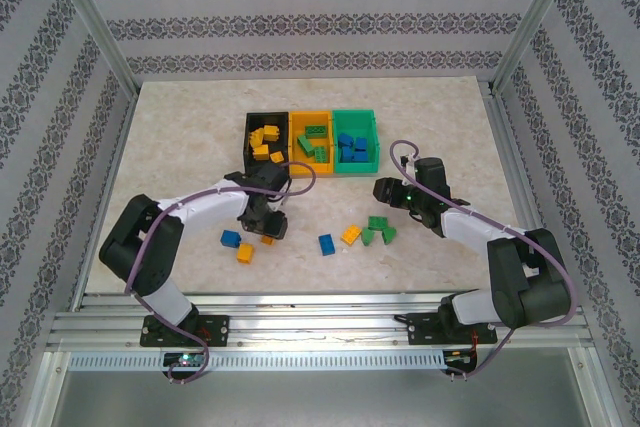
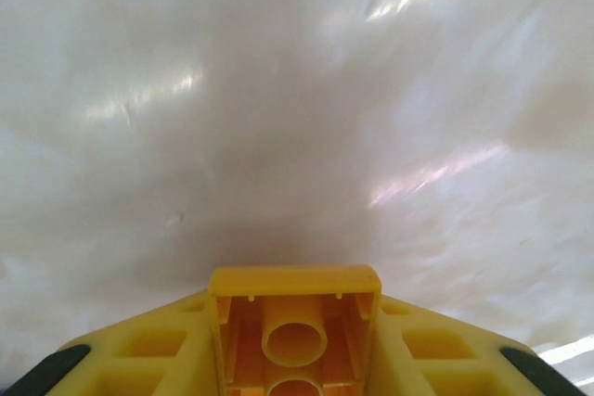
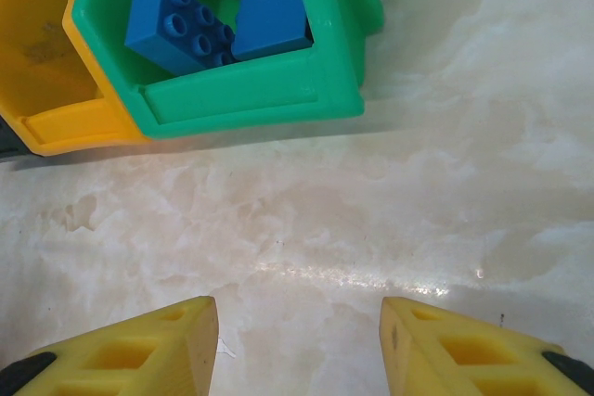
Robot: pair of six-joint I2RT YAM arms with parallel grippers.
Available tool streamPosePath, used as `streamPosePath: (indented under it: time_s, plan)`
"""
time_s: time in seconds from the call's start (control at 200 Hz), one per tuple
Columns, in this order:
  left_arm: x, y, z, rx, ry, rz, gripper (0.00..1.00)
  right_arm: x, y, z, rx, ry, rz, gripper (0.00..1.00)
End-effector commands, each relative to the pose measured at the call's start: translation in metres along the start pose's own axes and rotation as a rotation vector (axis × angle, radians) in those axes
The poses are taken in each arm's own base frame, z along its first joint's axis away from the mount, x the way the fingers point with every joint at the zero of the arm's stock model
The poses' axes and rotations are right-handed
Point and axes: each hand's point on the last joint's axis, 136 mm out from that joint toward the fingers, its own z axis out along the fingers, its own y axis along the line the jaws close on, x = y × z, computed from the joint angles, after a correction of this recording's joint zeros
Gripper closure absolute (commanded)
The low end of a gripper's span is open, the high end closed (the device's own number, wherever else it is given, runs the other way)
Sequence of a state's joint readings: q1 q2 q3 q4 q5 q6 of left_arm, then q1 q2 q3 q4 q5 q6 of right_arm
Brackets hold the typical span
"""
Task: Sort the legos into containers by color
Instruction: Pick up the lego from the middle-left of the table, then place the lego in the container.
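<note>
My left gripper (image 2: 295,326) is shut on a yellow lego (image 2: 295,299), whose hollow underside faces the camera between the yellow fingers (image 2: 139,359). From above, that left gripper (image 1: 265,221) is low over the table, just in front of the black bin (image 1: 248,135). The containers stand in a row: black, orange (image 1: 296,139), green (image 1: 372,137). The black one holds yellow legos, the orange one green legos, the green one (image 3: 260,90) blue legos (image 3: 176,20). My right gripper (image 3: 297,322) is open over bare table, in front of the green bin.
Loose legos lie between the arms: a blue (image 1: 231,239) and a yellow (image 1: 245,253) at the left, a blue (image 1: 326,244), a yellow (image 1: 351,235) and a green cluster (image 1: 379,232) near the right gripper (image 1: 384,192). Metal frame posts border the table.
</note>
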State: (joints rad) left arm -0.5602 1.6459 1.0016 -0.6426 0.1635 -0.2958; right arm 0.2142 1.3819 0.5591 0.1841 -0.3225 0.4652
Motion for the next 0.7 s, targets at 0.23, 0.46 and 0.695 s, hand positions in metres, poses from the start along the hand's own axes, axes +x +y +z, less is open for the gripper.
streamPosePath:
  time_s: [0.23,0.46,0.695]
  plan:
    - [-0.135,0.025,-0.06,-0.006,-0.283,0.009,0.64,-0.009,0.007,-0.001,-0.015,-0.015,-0.019,0.5]
    - [-0.208,0.06,-0.08,-0.054,-0.374,-0.004,0.62,-0.008,0.007,-0.001,-0.018,-0.011,-0.018,0.5]
    - [-0.232,0.07,-0.082,-0.102,-0.332,0.009,0.34,-0.009,0.007,-0.003,-0.019,-0.017,-0.015,0.5]
